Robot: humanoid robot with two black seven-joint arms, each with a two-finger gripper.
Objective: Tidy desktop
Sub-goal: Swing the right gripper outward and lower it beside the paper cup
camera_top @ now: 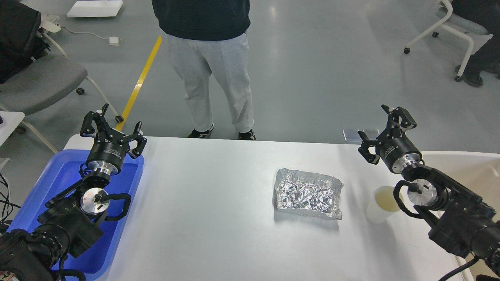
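Head view: foil tray [308,194] and filled cup [383,203] on desktop [203,203]; both arms' fingers [137,129] spread wide.

A large white rectangular desktop [203,203] is seen with a smooth, matt finish. On it, a crumpled silver foil tray [308,193] is shown, shiny and creased all over. A pale, translucent plastic cup [382,204] looks smooth and dull. A blue plastic tray [47,187] appears slightly glossy. Both black grippers are finished matt, with polished metal collars behind them
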